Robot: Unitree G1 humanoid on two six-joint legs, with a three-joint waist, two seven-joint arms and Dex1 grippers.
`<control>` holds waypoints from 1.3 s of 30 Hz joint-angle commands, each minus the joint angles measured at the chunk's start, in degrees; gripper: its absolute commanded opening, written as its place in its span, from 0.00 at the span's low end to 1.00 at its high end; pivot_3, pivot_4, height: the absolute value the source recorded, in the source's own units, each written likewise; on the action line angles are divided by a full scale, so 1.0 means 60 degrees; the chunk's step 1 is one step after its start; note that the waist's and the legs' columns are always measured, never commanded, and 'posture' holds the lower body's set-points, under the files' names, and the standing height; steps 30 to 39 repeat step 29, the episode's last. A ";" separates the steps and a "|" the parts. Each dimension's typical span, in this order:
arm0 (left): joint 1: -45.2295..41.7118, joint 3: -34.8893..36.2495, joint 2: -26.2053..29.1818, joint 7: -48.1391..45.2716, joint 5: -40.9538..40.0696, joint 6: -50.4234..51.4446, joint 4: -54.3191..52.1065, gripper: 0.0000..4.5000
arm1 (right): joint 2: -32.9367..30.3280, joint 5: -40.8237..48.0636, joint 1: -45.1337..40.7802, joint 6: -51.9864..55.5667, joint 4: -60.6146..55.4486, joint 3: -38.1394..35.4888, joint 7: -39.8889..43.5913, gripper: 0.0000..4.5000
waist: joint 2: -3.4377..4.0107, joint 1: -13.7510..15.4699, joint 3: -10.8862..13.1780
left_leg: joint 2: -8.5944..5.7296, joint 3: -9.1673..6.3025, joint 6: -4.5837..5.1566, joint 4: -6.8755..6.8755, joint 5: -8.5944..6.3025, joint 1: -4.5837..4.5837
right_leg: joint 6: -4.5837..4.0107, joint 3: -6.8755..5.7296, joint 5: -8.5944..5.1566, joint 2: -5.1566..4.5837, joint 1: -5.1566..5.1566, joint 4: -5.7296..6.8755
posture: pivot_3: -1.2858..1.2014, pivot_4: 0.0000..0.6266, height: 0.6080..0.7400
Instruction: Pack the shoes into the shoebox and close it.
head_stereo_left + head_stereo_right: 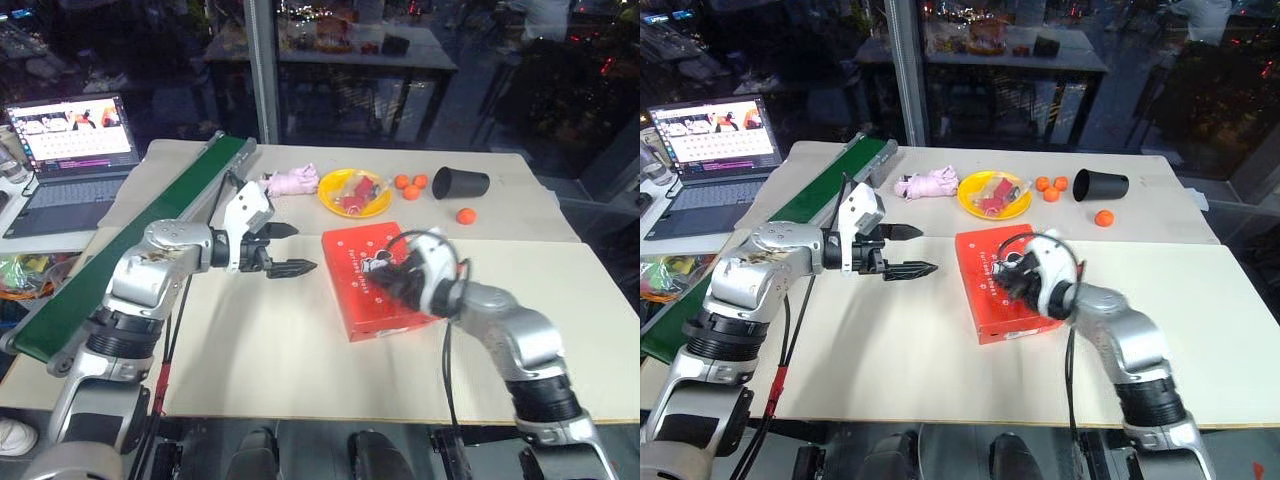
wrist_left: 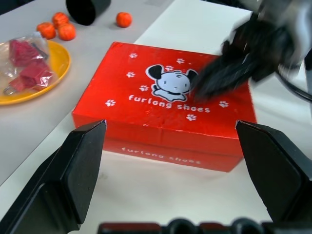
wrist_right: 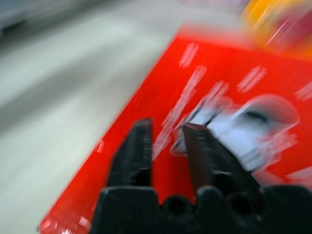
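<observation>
The red shoebox (image 1: pixel 372 262) lies in the middle of the table with its lid down; a dog logo and "furlong shoes" are printed on top (image 2: pixel 165 92). The shoes are out of view. My left gripper (image 1: pixel 305 248) hovers just left of the box, open wide and pointing at its long side, with nothing between the fingers (image 2: pixel 83 161). My right gripper (image 1: pixel 387 282) is over the lid near the logo, and its blurred fingers (image 3: pixel 139 146) stand a little apart with only the lid showing between them.
Behind the box are a yellow plate (image 1: pixel 330 200) with red wrapped items, a pink bundle of cord or cloth, several small oranges (image 1: pixel 411 187) and a black cup (image 1: pixel 460 182) on its side. A green conveyor (image 1: pixel 150 225) runs along the left, beside a laptop (image 1: pixel 75 150).
</observation>
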 commanded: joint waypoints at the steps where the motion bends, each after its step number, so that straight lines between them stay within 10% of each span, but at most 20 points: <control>1: 0.0195 0.0569 -0.0364 0.0576 0.0228 -0.1324 0.0294 1.00 | -0.0480 0.0529 0.0424 -0.0032 -0.0930 -0.1602 0.0007 0.61 | 0.0000 0.0044 0.0000 | 0.0000 0.0000 0.0000 -0.0003 0.0000 0.0003 | -0.0001 -0.0001 -0.0001 0.0000 0.0001 -0.0002 | 0.52 0.24 0.97; 6: 0.0751 0.1196 -0.0822 0.1129 0.0091 -0.1977 0.0626 1.00 | -0.0751 0.0208 0.1915 -0.0805 -0.0705 -0.3214 -0.0177 0.98 | -0.0002 0.0077 0.0000 | -0.0003 0.0001 0.0000 0.0000 0.0000 0.0006 | -0.0036 -0.0003 -0.0021 -0.0007 0.0012 -0.0011 | 0.52 0.24 0.97; 19: 0.4108 0.1521 -0.2090 0.3231 0.1034 -0.4188 0.0876 1.00 | 0.1864 -0.1180 0.5212 -0.4034 0.0268 -0.3465 -0.1402 0.98 | 0.0010 -0.0009 -0.0008 | -0.0003 0.0004 -0.0006 -0.0014 -0.0004 0.0049 | -0.0060 0.0008 -0.0034 -0.0010 0.0035 -0.0012 | 0.52 0.24 0.97; 39: 0.4755 0.1460 -0.2752 0.4261 0.1716 -0.5802 0.1659 1.00 | 0.2166 -0.1565 0.5326 -0.4929 0.0931 -0.2760 -0.1449 0.98 | 0.0014 0.0044 -0.0011 | -0.0005 0.0007 -0.0072 -0.0023 -0.0045 0.0043 | -0.0068 0.0006 -0.0034 -0.0017 0.0025 -0.0020 | 0.52 0.24 0.97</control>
